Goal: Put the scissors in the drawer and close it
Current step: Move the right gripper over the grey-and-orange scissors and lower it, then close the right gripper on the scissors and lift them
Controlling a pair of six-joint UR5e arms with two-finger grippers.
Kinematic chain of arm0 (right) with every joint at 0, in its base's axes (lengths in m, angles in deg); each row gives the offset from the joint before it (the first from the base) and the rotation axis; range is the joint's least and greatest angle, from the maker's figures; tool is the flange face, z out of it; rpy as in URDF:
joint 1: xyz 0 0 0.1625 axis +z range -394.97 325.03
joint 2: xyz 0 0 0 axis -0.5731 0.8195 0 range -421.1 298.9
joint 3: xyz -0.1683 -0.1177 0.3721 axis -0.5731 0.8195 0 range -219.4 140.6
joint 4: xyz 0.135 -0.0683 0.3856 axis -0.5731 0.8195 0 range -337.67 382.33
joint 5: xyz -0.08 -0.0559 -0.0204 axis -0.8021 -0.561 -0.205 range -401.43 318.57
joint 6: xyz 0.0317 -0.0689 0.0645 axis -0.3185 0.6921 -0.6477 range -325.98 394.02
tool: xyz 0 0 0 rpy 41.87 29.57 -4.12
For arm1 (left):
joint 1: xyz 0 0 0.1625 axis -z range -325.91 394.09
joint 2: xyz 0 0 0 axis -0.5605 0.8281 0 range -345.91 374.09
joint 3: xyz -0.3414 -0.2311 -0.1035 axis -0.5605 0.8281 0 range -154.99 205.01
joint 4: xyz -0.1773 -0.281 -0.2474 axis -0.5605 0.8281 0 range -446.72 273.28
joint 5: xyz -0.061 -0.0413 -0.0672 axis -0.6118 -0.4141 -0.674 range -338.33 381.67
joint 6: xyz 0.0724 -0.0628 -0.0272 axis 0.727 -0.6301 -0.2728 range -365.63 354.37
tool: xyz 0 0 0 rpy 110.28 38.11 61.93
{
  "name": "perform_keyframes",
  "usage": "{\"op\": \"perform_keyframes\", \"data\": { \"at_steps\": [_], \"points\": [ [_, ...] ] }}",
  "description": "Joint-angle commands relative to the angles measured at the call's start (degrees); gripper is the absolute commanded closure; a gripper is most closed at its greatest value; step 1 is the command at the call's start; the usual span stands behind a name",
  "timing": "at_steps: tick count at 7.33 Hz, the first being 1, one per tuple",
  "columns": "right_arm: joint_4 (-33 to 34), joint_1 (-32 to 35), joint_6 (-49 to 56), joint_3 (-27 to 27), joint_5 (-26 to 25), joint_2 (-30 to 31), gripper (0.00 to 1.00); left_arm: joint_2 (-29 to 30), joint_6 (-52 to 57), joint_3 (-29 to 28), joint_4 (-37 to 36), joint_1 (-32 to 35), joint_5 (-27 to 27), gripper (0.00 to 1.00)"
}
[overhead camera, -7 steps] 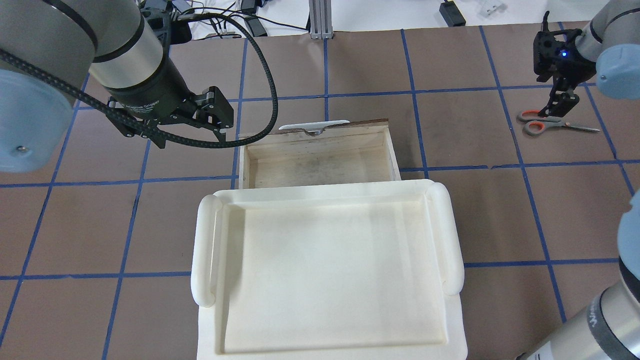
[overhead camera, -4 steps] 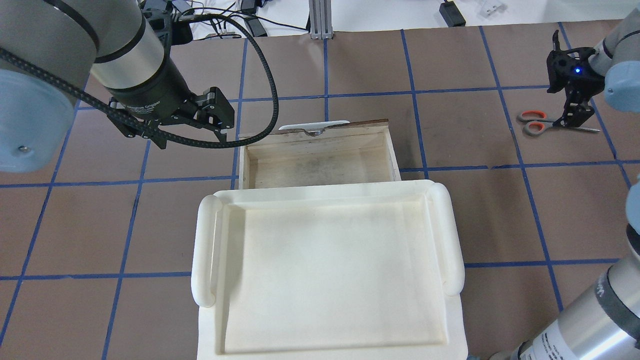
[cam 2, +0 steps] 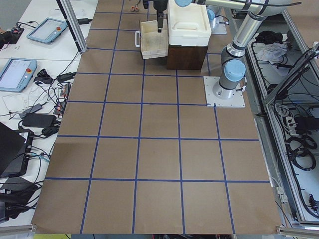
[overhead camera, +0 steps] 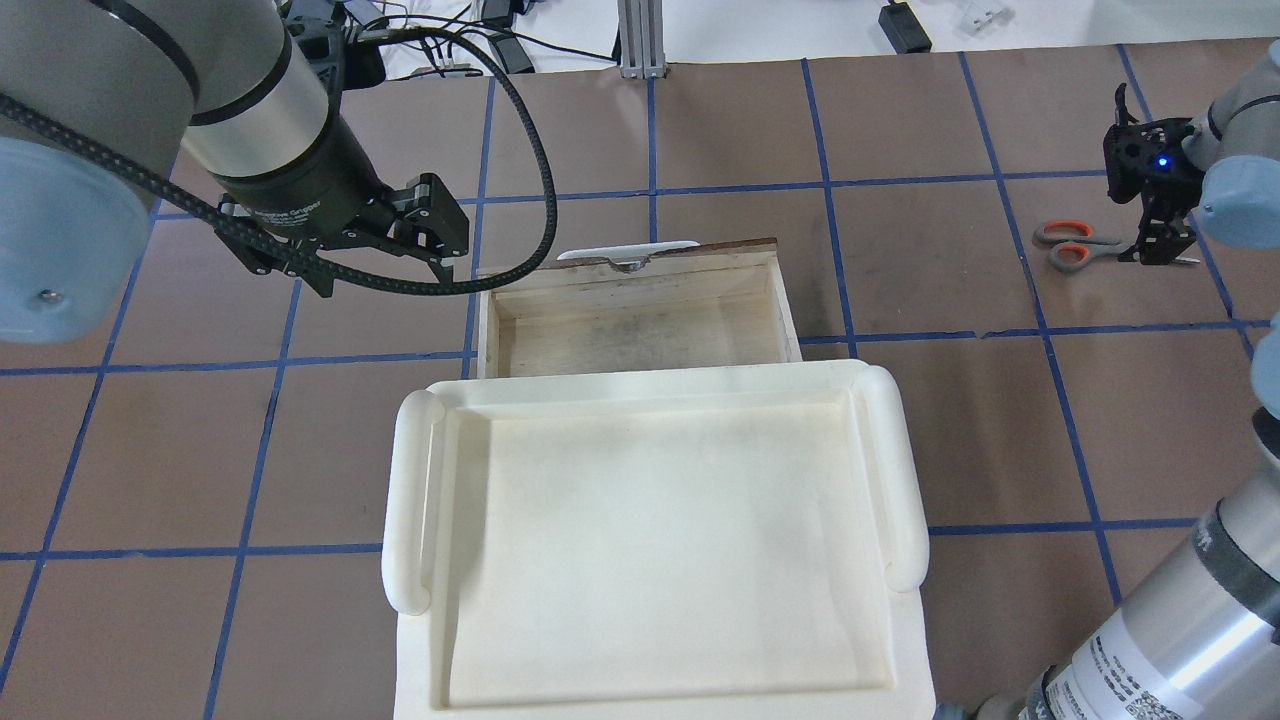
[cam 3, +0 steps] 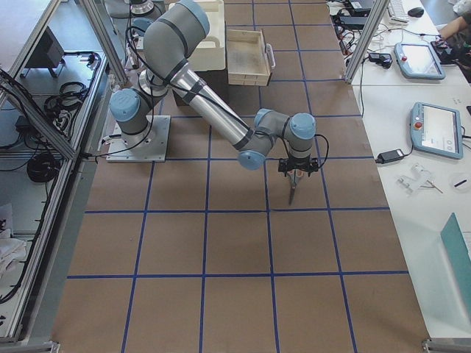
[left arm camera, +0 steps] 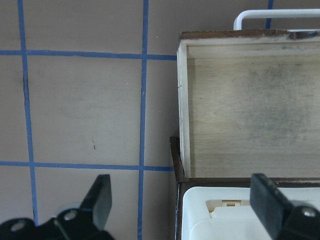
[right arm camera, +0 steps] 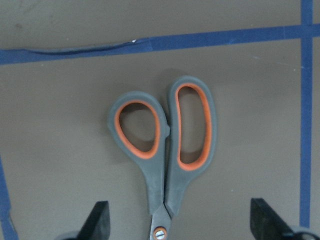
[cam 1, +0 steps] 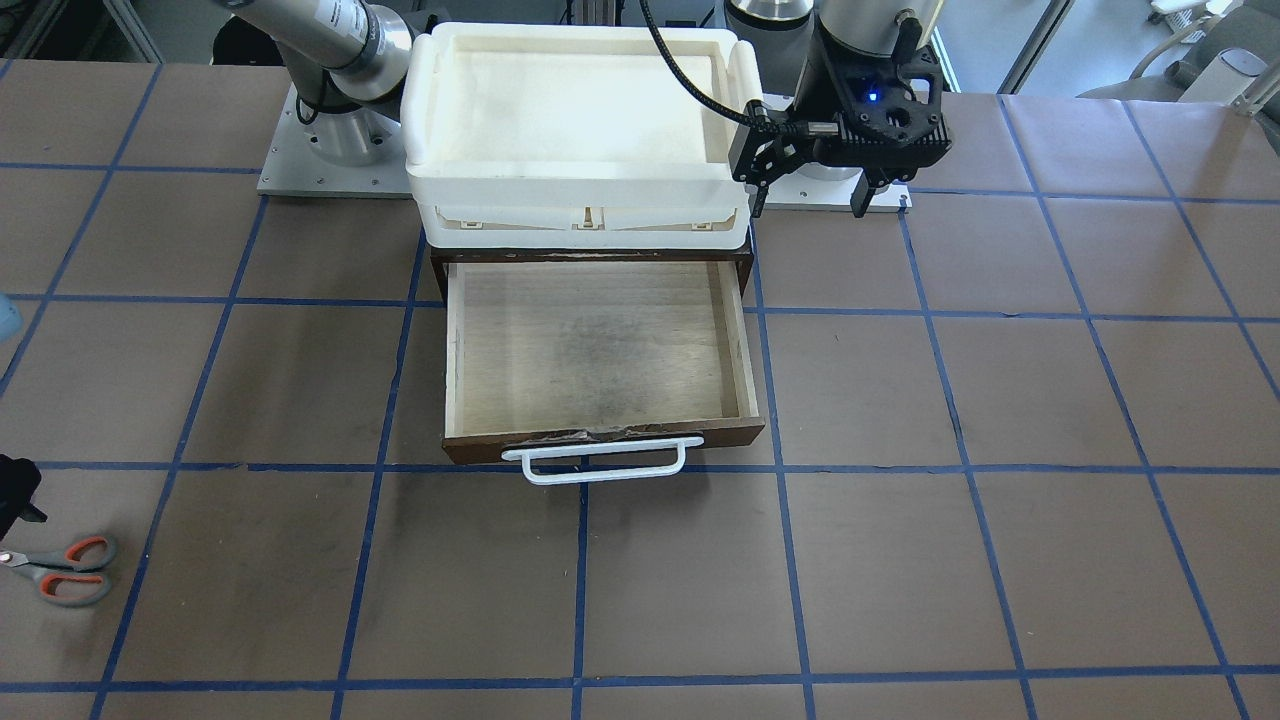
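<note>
The scissors [overhead camera: 1072, 245] lie flat on the brown table at the far right, grey handles with orange lining toward the centre. They also show in the front view [cam 1: 66, 570] and the right wrist view [right arm camera: 165, 145]. My right gripper [overhead camera: 1160, 252] is open and hangs low over the scissors' pivot; in the right wrist view [right arm camera: 181, 224] one finger stands on each side of it. The wooden drawer [overhead camera: 487, 320] is pulled open and empty, with its white handle [cam 1: 600, 462] facing away from me. My left gripper [overhead camera: 440, 245] is open and empty beside the drawer's left corner [left arm camera: 182, 100].
A white plastic tray [overhead camera: 410, 500] sits on top of the dark brown cabinet [cam 1: 436, 270] that holds the drawer. Blue tape lines grid the table. Cables and equipment lie past the table's far edge.
My right gripper has moved right along the scissors, from over the handles to over the pivot and blades. The left arm, the drawer and the scissors have not moved.
</note>
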Motion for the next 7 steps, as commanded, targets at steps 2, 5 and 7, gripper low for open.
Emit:
{"op": "perform_keyframes", "data": {
  "at_steps": [2, 5, 7],
  "points": [
    [1.0, 0.0, 0.1, 0.0, -1.4, -2.2, 0.01, -0.2, 0.0, 0.0, 0.1, 0.0, 0.0, 0.00],
    [1.0, 0.0, -0.1, 0.0, -1.6, -2.6, 0.56, -0.2, 0.0, 0.0, 0.1, 0.0, 0.1, 0.00],
    [0.7, 0.0, 0.6, 0.1, -4.3, -2.3, 1.00, -0.2, 0.0, 0.0, 0.1, 0.0, 0.1, 0.00]
  ]
}}
